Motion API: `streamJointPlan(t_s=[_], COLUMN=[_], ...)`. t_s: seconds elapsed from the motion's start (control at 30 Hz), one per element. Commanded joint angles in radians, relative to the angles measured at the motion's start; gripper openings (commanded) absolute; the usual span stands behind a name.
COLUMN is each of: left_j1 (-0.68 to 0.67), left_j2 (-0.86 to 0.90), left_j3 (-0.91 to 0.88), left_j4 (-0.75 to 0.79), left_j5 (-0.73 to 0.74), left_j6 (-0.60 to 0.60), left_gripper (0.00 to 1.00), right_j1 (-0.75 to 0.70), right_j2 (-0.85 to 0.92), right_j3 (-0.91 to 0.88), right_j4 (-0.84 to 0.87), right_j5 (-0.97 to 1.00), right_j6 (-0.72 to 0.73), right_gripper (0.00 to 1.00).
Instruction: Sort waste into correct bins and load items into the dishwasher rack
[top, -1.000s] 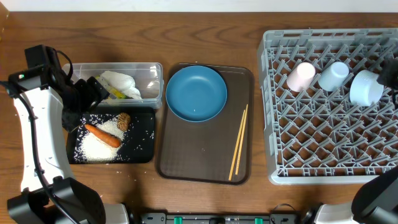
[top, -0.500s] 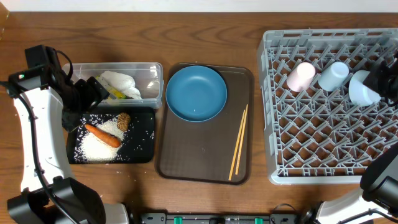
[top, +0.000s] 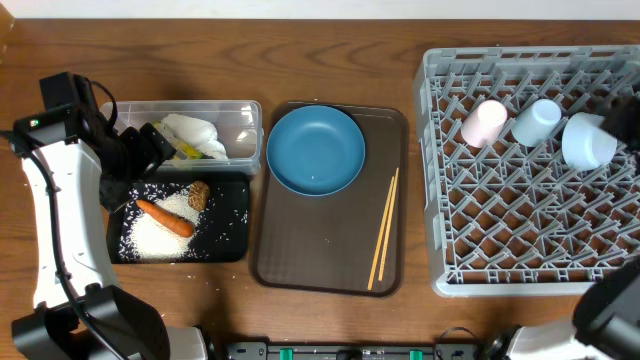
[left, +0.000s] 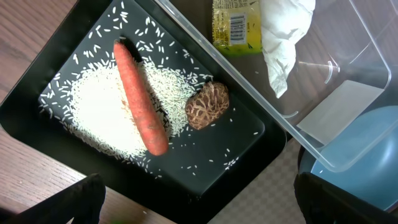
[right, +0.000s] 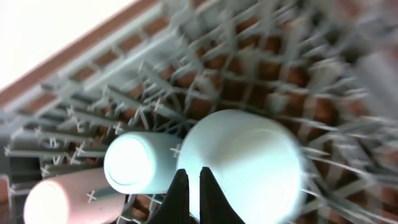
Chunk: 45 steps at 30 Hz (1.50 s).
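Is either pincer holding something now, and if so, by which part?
Nothing that I can see. The left pincer hangs open above the black tray; the right pincer is shut and empty, near the largest cup in the dishwasher rack.

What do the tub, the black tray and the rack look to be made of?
Tub: thin clear plastic, glossy, with see-through walls and light glints on them.
Black tray: probably plastic, smooth with a faint sheen, though the look leaves it open.
Rack: grey matte moulded plastic, judging by its uniform lattice and upright pegs.
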Motion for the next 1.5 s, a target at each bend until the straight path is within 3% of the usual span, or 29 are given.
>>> streamJointPlan(t_s=[0.0, 0.5, 0.67, 1.03, 1.47], left_j1=[0.005, 0.004, 0.005, 0.004, 0.005], left_j2=[-0.015, -0.015, -0.015, -0.015, -0.015], left_j3=[0.001, 0.000, 0.000, 0.001, 0.000], left_j4=[-0.003, -0.003, -0.003, -0.003, -0.003], left_j5=[-0.006, -0.006, -0.006, -0.006, -0.006], left_j6=[0.002, 0.002, 0.002, 0.002, 0.002], left_gripper=[0.98, 0.98, 0.98, 0.98, 0.98], right_j1=[-0.037, -0.047, -0.040, -0.030, -0.025], right_j2=[-0.068, 0.137, 0.192, 0.130, 0.044], right_j3=[0.001, -0.002, -0.002, 0.000, -0.001], right_j4=[-0.015, -0.070, -0.066, -0.046, -0.074], right_j5=[0.103, 0.099, -0.097, -0.179, -0.070], right_j6=[0.057, 0.087, 0.049, 0.023, 0.015], right_gripper=[0.01, 0.01, 0.01, 0.01, 0.01])
